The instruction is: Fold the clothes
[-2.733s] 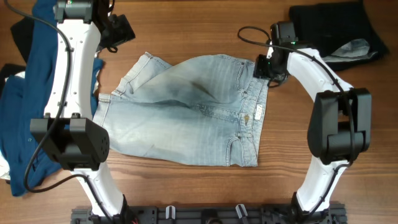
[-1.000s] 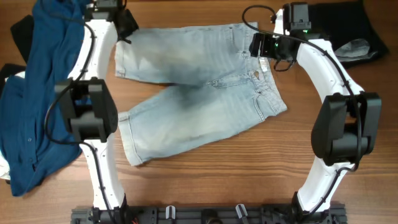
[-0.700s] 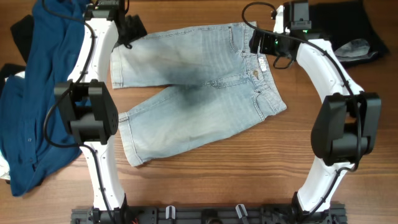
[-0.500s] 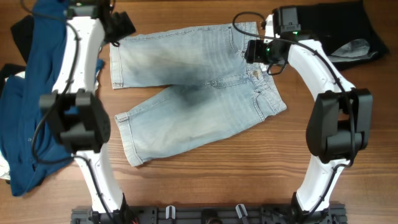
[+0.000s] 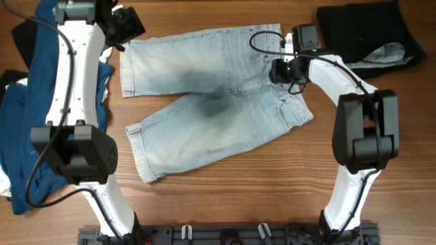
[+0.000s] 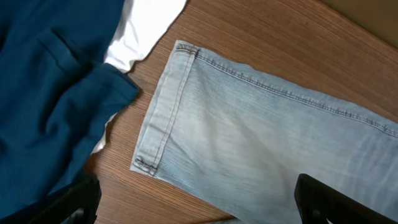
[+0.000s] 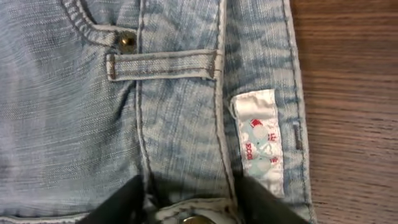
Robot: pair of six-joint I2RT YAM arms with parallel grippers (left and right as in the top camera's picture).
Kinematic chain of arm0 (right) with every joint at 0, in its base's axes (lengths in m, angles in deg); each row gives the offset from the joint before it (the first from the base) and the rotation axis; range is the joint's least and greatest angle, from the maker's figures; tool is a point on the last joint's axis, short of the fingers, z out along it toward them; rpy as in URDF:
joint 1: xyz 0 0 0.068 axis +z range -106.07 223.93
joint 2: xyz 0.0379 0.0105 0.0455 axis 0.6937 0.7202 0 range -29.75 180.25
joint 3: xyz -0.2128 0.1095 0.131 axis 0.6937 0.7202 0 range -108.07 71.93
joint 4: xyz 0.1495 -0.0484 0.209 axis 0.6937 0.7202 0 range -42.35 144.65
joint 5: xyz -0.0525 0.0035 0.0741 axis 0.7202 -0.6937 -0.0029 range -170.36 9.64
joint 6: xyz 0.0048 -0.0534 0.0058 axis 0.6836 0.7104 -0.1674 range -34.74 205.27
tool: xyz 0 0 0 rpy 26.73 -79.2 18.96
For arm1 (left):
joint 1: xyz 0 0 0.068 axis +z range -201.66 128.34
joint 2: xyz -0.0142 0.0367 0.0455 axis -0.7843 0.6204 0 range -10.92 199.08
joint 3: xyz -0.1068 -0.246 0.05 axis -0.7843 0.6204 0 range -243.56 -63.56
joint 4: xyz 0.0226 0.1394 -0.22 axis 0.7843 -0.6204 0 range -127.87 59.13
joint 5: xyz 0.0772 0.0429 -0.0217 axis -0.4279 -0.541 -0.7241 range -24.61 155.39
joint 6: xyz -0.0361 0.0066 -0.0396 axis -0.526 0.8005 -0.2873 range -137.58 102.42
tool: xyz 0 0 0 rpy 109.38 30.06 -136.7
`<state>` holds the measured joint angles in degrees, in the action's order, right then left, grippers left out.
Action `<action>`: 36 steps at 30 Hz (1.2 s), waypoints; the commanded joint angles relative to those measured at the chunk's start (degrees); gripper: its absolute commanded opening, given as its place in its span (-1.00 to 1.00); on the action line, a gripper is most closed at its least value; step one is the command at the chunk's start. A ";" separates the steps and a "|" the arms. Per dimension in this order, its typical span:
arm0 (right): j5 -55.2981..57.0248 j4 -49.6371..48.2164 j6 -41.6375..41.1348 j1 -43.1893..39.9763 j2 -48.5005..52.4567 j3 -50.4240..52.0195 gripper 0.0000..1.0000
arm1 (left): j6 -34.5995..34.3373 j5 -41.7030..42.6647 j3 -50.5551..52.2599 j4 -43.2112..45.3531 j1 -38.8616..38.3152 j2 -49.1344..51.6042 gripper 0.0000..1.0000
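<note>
The pale blue jeans [image 5: 211,102] lie spread flat on the table, legs pointing left and waistband at the right. My left gripper [image 5: 129,27] hovers above the far leg's hem corner. In the left wrist view it [image 6: 196,202] is wide open and empty over that hem [image 6: 165,118]. My right gripper [image 5: 281,71] sits on the waistband. In the right wrist view it [image 7: 189,208] has its jaws partly apart, astride the buttoned waistband end, below a belt loop and a white label [image 7: 258,134].
A dark blue shirt [image 5: 34,102] is heaped at the left edge and shows in the left wrist view [image 6: 50,81] over a white cloth [image 6: 146,28]. A black garment with a grey patch [image 5: 371,34] lies at the back right. Bare wooden table [image 5: 272,190] in front.
The jeans went from a bunched fold to spread flat with the legs apart, pulled toward the back. The left gripper let go of the hem. The right gripper slid down the waistband.
</note>
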<state>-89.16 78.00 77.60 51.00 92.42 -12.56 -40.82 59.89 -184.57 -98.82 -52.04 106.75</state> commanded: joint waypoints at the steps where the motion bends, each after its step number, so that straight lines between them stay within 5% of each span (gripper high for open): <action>1: -1.55 -0.37 -1.51 0.46 1.03 1.25 -0.91 | 0.26 0.74 0.26 0.15 -0.90 0.46 1.00; 17: 4.42 7.50 -16.46 -14.03 -5.92 -0.24 -0.92 | 0.28 2.49 0.26 0.35 -2.14 0.50 1.00; 21: 1.51 8.11 -14.45 -10.73 -5.77 -0.24 -0.29 | 0.31 3.45 2.08 -1.38 -2.14 0.57 1.00; 23: 1.66 8.35 -14.95 -9.55 -5.77 -0.24 1.00 | 0.31 7.41 5.92 -0.92 -2.14 0.59 1.00; 28: -1.51 10.03 -14.73 -9.60 -5.92 -1.18 0.99 | 1.62 17.49 21.46 9.81 -5.81 0.63 1.00; 33: -3.78 10.43 -10.27 -9.49 -5.92 -1.18 0.99 | 7.52 6.25 31.87 26.08 -13.38 0.63 1.00; 36: -3.78 10.69 -9.16 -9.49 -5.92 -1.18 1.00 | 17.94 4.90 38.25 39.23 -15.28 0.63 0.99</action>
<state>-91.70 88.60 66.09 41.53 86.91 -12.95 -32.30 68.35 -150.80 -66.55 -67.01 107.31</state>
